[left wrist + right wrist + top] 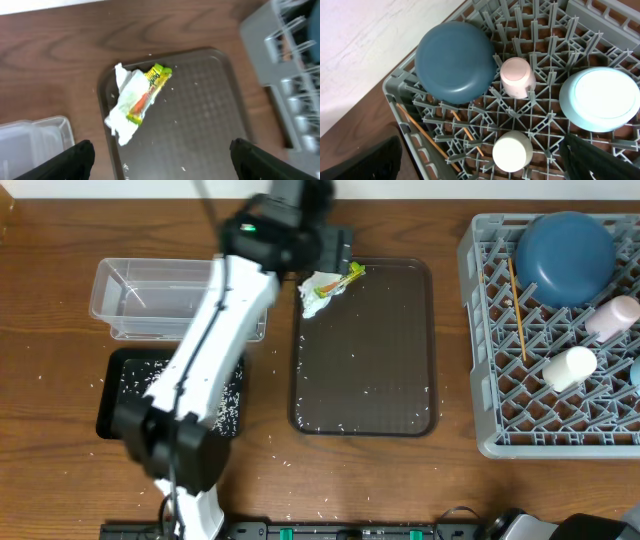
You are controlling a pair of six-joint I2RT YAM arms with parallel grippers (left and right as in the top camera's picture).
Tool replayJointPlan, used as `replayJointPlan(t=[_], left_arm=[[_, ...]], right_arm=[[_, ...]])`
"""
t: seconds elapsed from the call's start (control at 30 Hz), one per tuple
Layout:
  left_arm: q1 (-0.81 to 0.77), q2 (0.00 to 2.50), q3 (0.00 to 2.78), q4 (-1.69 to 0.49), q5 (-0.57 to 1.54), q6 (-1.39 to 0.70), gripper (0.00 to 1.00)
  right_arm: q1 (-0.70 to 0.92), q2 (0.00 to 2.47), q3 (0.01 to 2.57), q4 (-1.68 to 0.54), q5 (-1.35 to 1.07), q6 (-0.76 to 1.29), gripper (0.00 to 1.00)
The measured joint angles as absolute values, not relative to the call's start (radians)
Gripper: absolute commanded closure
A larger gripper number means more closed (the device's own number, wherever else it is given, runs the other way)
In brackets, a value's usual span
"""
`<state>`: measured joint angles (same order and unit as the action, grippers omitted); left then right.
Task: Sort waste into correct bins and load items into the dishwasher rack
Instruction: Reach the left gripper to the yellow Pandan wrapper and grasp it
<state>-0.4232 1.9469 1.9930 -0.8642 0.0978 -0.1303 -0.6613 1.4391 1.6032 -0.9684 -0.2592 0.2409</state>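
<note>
Just ahead of the wide-open, empty left claw (161, 149): tissue (121, 112) and wrapper (150, 91).

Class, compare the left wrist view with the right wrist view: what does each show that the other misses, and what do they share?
Only left wrist: the crumpled tissue and yellow wrapper on the brown tray, plus a corner of the clear tub. Only right wrist: pink cup, white cup, light-blue bowl and chopsticks. Both: the grey rack, dark-blue bowl and wooden table.

Overhead looks straight down; wrist cameras hover close above tray (210, 100), rack (530, 30).
</note>
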Motion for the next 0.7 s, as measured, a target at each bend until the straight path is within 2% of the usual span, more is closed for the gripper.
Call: replayJointPlan(t=[0.13,0.2,0.23,0.3,0.7], left_arm=[[-0.459,2.034,1.993,-0.810,0.025,-0.123,0.20],[-0.462,2.076,1.993,-0.781,0.007,-0.116,0.20],[-0.461,2.097,1.993,-0.767,-0.002,-0.113,0.14],[-0.460,2.132,1.993,-0.744,-0.007,-0.096,0.11],[-0.459,2.269,1.993,-0.638,0.047,0.118,0.13]], right_arm=[[-0.661,1.439,1.603,-0.968,-0.258,0.241,0.01],[-0.661,1.439,1.603,-0.968,-0.258,0.241,0.01],[-0.661,1.439,1.603,-0.968,-0.258,0.241,0.01],[-0.661,1.439,1.603,-0.968,-0.257,0.241,0.01],[-0.661,1.439,1.603,-0.968,-0.257,0.241,0.01]])
